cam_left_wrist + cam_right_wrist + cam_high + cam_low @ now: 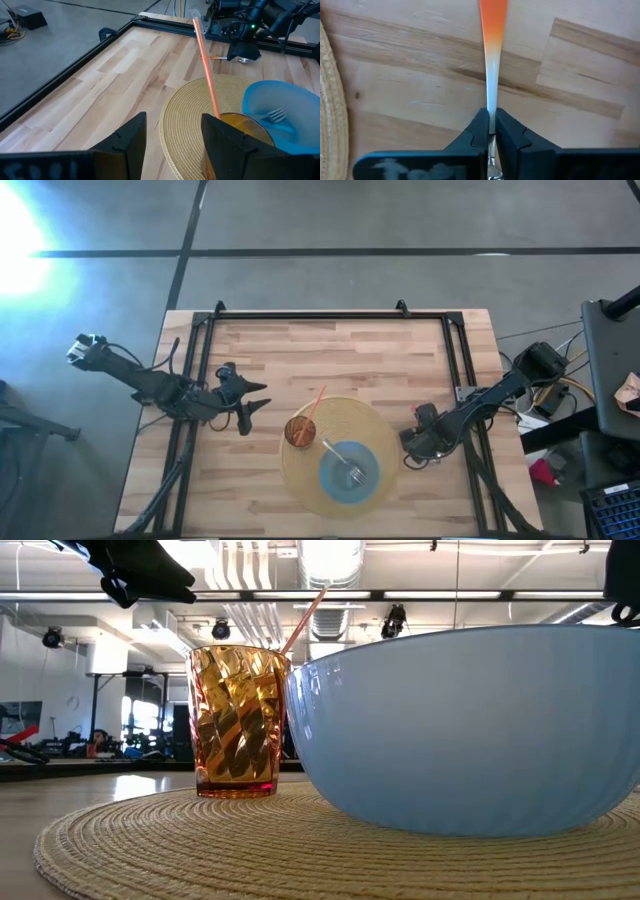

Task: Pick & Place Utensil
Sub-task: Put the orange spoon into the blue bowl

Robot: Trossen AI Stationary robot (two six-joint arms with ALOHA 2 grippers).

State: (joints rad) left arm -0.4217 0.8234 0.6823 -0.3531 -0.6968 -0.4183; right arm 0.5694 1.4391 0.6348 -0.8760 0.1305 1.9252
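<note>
A thin utensil [492, 60], orange at its far end and pale toward the fingers, shows in the right wrist view over the bare wood. My right gripper [491, 120] is shut on it, just right of the round woven placemat [300, 480]; it also shows in the high view [408, 452]. An amber cup [300, 430] with an orange straw [206, 65] and a blue bowl [348, 470] holding a fork [274, 116] stand on the placemat. My left gripper [258, 408] is open and empty, left of the cup. My right gripper pinches the utensil's pale stretch [491, 112] between its two fingertips. The fingers lie along the utensil, whose orange end [493, 15] runs straight on ahead of them. A metal part [243, 60] shows under the gripper. Whether the utensil rests on the wood, I cannot tell.
A black frame rail [330, 315] runs around the wooden tabletop. Bare wood lies behind the placemat and to its left. Cables and equipment [545, 395] sit beyond the table's right edge.
</note>
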